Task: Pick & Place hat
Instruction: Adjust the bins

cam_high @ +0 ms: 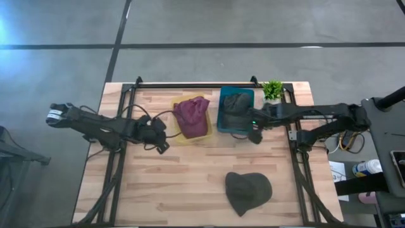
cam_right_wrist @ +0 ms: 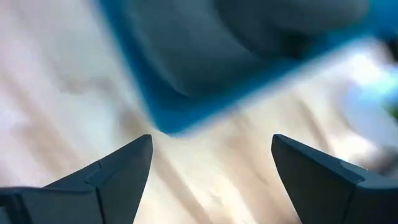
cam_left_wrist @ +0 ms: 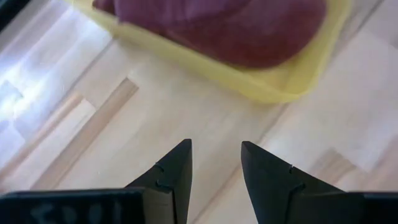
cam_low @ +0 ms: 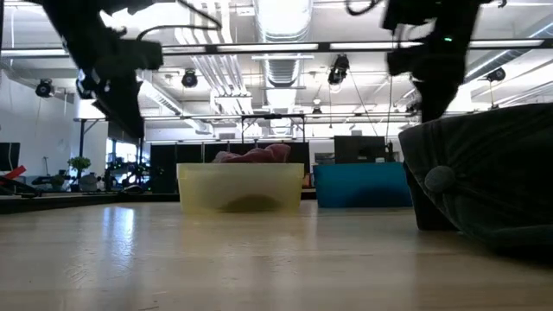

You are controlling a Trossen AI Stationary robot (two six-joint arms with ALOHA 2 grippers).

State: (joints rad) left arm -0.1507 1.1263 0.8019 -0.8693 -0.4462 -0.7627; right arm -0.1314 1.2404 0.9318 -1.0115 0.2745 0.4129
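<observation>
A dark olive hat point(cam_high: 248, 191) lies flat on the table near its near edge; it fills the right side of the low view point(cam_low: 484, 186). A maroon hat point(cam_high: 192, 116) sits in a yellow bin point(cam_high: 179, 135), also in the left wrist view point(cam_left_wrist: 236, 28). A dark grey hat point(cam_high: 236, 104) sits in a blue bin point(cam_high: 223, 123). My left gripper point(cam_high: 161, 144) point(cam_left_wrist: 216, 163) hovers open beside the yellow bin's near left corner. My right gripper point(cam_high: 254, 135) point(cam_right_wrist: 211, 158) hovers open just near of the blue bin point(cam_right_wrist: 186, 81).
A small green plant point(cam_high: 273, 90) stands at the table's far right corner. The two bins sit side by side in the far middle. Bare wooden tabletop point(cam_high: 171, 183) stretches across the near half around the olive hat. Black frame rails point(cam_high: 190, 83) edge the table.
</observation>
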